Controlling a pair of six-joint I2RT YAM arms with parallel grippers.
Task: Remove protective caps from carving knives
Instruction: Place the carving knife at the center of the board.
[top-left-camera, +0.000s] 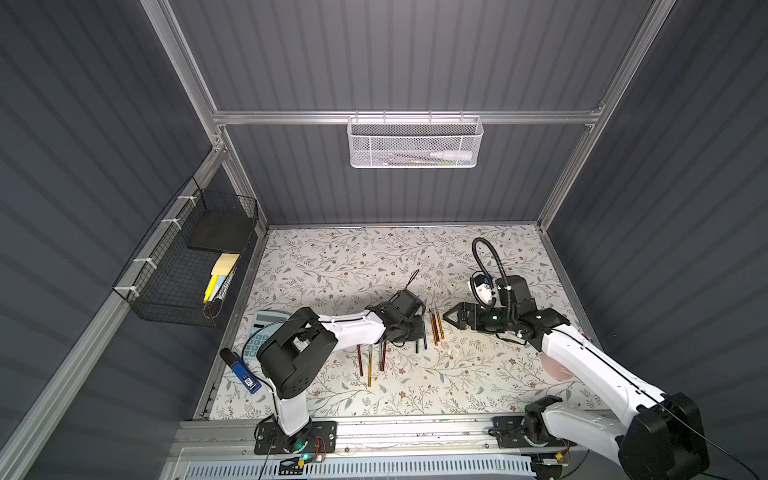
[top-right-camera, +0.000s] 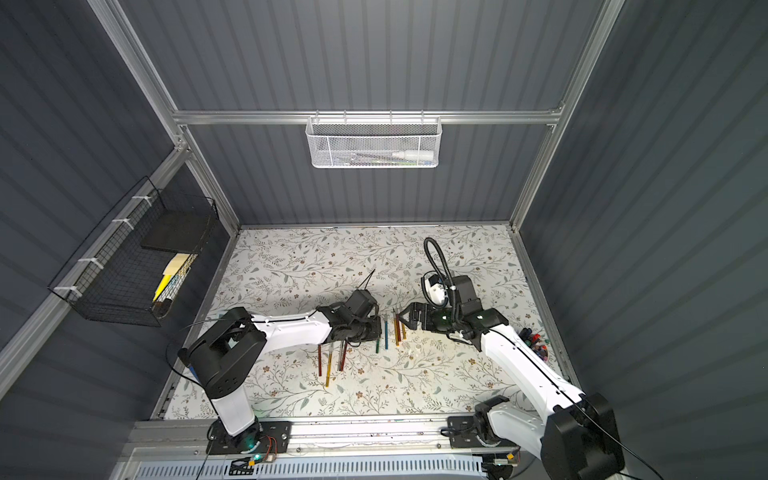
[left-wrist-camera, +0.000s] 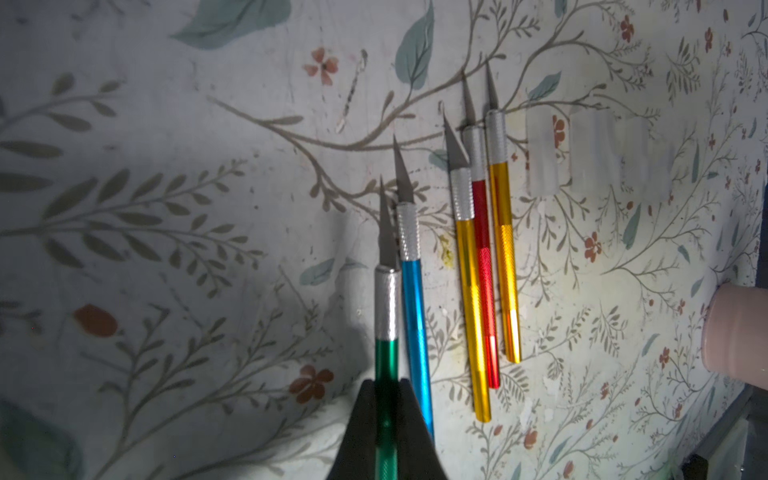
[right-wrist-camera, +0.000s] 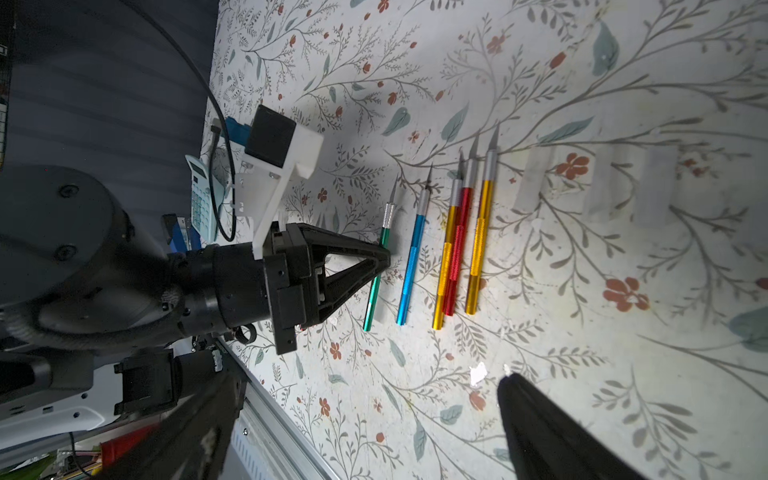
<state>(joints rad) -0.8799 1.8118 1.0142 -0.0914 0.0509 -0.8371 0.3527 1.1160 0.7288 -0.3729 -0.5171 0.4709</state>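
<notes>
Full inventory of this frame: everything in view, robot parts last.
carving knives: five, green, blue, gold, red, gold, side by side mid-table, blades bare
more knives: at least three, red and gold, nearer the front edge
protective caps: at least three, clear, lying loose beside the outer gold knife
calculator: one, pale blue, left edge of table
blue device: one, blue with black tip, by the calculator
pink object: one, right side, partly hidden
black wire basket: one, left wall, yellow items inside
white mesh basket: one, back rail
table: one, floral cover
left gripper: fingers shut on the green knife
right gripper: open, empty, beside the gold knives
</notes>
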